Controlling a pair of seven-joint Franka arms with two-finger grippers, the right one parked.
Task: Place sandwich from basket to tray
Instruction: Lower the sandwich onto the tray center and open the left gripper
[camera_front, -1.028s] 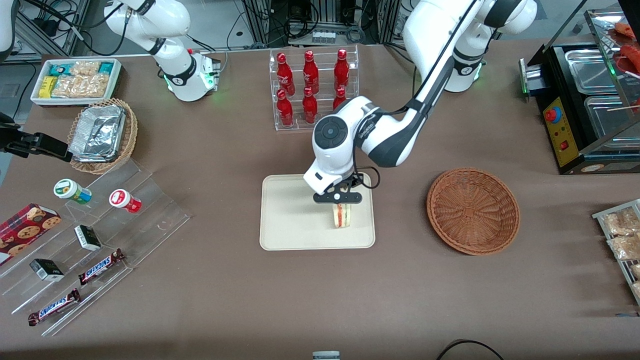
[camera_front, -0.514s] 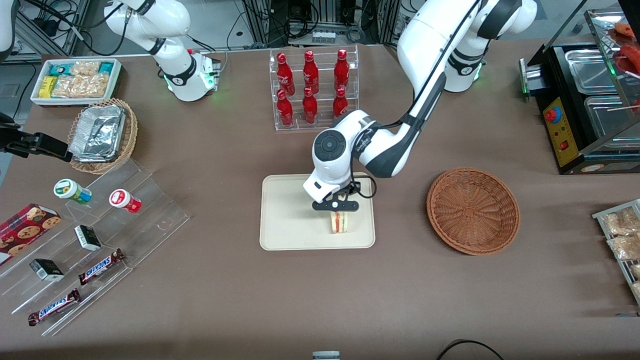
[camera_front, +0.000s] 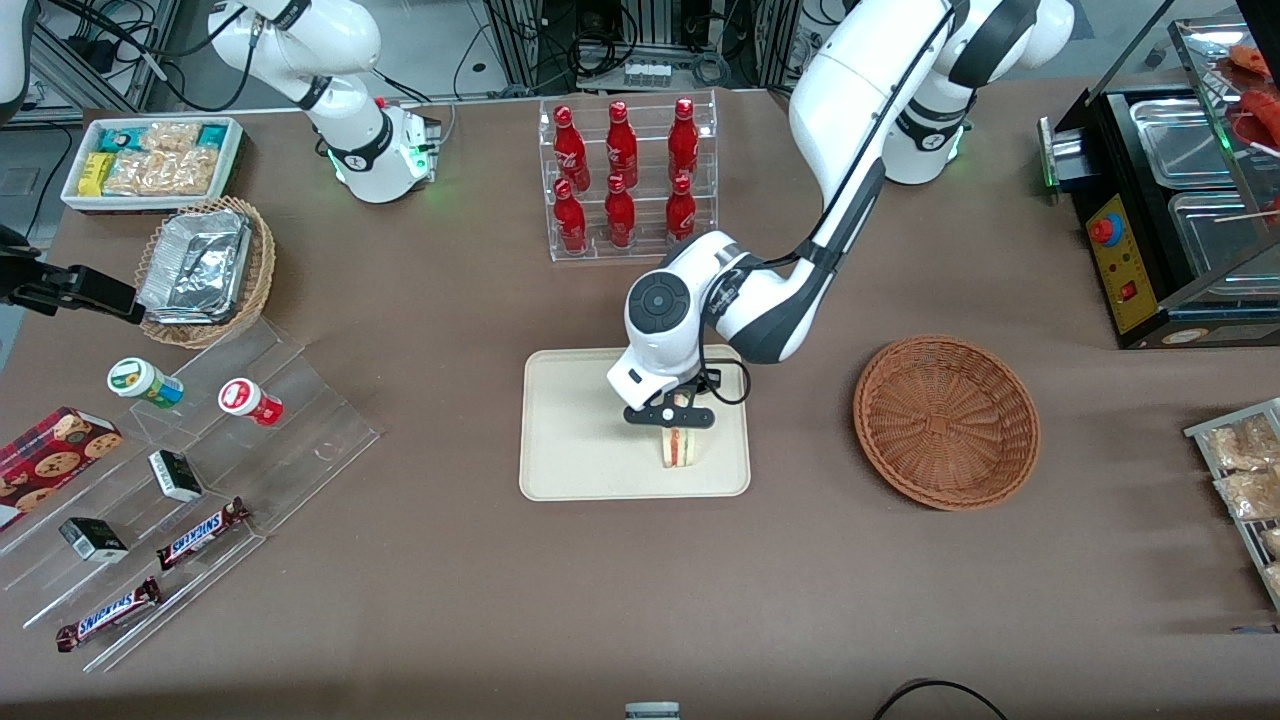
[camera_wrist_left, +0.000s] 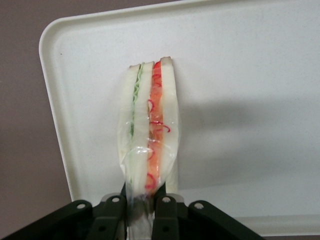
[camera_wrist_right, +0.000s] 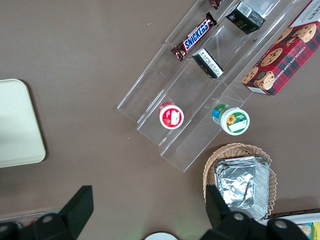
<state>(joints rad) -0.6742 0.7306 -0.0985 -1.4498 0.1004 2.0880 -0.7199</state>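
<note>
Now the claw (camera_wrist_left: 139, 202) is clamped on the upright sandwich (camera_wrist_left: 150, 135), which touches the tray (camera_wrist_left: 250, 75).

We observe the sandwich (camera_wrist_left: 150, 135) standing on edge on the cream tray (camera_wrist_left: 250, 100), near one rounded corner, its green and red filling layers facing the camera. Our gripper (camera_wrist_left: 142, 207) pinches the clear wrap at the sandwich's near end between both fingers (camera_wrist_left: 112, 210). Brown table (camera_wrist_left: 20, 125) borders the tray

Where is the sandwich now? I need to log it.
The sandwich stands on edge on the tray, toward the basket's side, its top pinched by the gripper.
</note>
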